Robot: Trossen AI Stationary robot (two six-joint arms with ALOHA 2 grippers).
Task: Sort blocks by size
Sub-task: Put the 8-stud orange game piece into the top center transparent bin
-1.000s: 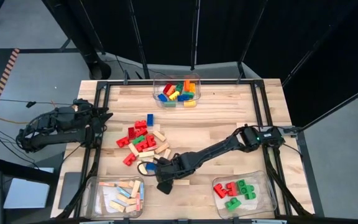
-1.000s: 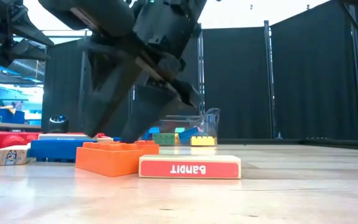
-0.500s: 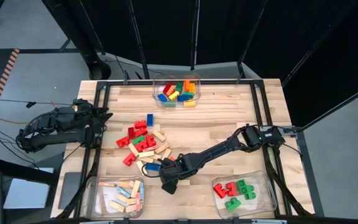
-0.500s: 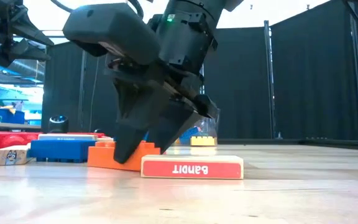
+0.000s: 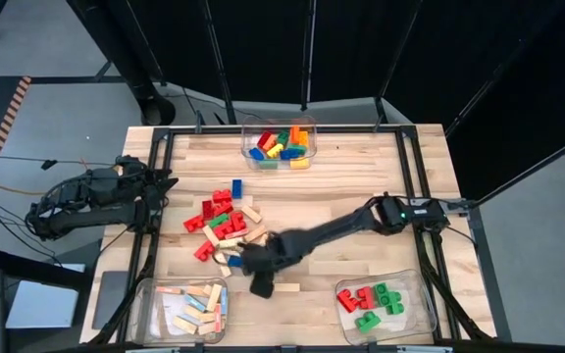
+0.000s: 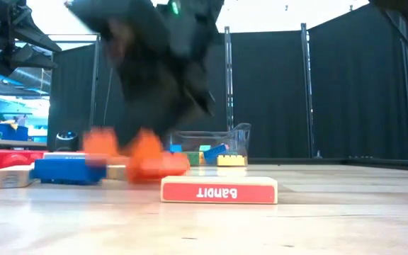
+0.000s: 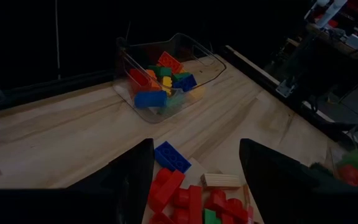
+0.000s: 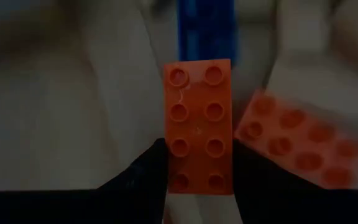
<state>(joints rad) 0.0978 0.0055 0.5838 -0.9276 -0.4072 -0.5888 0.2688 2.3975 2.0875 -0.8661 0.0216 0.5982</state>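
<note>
Right gripper (image 8: 199,171) at the near edge of the loose pile of blocks (image 5: 226,227), its two fingers closed against the long sides of an orange brick (image 8: 198,124). The brick sits lengthwise between the fingers, studs up; a second orange brick (image 8: 297,146) lies tilted just beside one finger, and a blue brick (image 8: 206,31) lies just beyond the fingertips. In the low view the gripped brick appears raised off the table (image 5: 361,176), though motion blur leaves this uncertain. Judged by appearance, the brick is light, rigid and smooth-sided hard plastic; the flat long walls are the best hold, and a shallow grip could slip. Left gripper (image 7: 194,180), fingers apart, waits to the left of the pile, holding nothing.
</note>
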